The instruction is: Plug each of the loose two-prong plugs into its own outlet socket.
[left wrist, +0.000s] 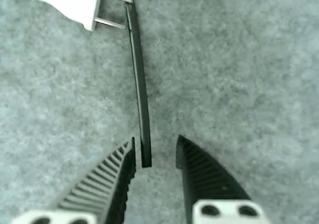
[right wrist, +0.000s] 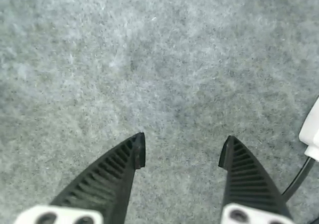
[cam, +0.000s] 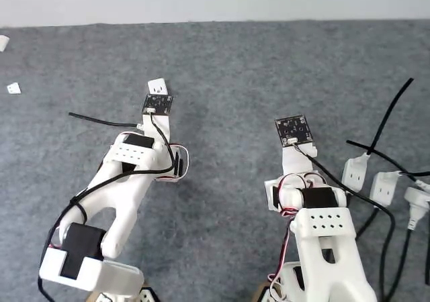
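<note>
Over on the grey mat (cam: 235, 67), left gripper (left wrist: 154, 143) sits spread w/ a black cable (left wrist: 141, 84) end between its 2 fingers (left wrist: 209, 179), white 2-prong plug (left wrist: 70, 0) farther out beside that cable, while right gripper (right wrist: 183, 144) is spread too, a white connector (right wrist: 311, 129) beside it.

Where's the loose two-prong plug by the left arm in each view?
High view: two-prong plug, apparently the small white piece against the left arm's wrist.
Left wrist view: plug ahead of the left gripper, prongs toward a black cable.
Right wrist view: right gripper beside a different white piece.
Shared landmark: grey carpet.
</note>
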